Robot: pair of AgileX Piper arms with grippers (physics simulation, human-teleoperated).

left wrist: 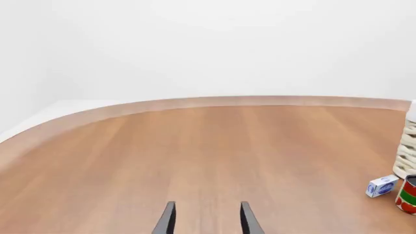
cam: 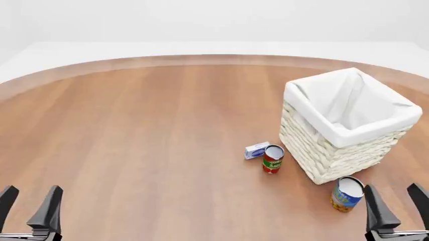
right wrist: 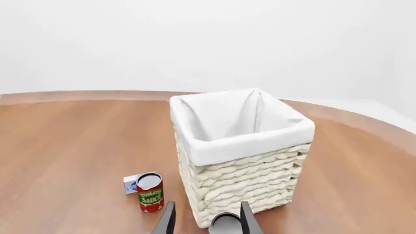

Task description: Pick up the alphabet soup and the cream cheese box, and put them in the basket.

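Partly hidden behind the red-and-green can (cam: 272,158), the cream cheese box (cam: 256,150) peeks out; both jaws gape, empty.

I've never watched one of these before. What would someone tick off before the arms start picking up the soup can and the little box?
1. Right gripper open: ok.
2. Left gripper open: ok.
3. Alphabet soup upright, close in front of the right gripper: ok.
4. Cream cheese box free to grasp: cannot tell; the red-and-green can stands right beside it, contact unclear.
5. Basket upright with nothing visible inside: ok.
6. Either item held yet: not ok, both rest on the table.
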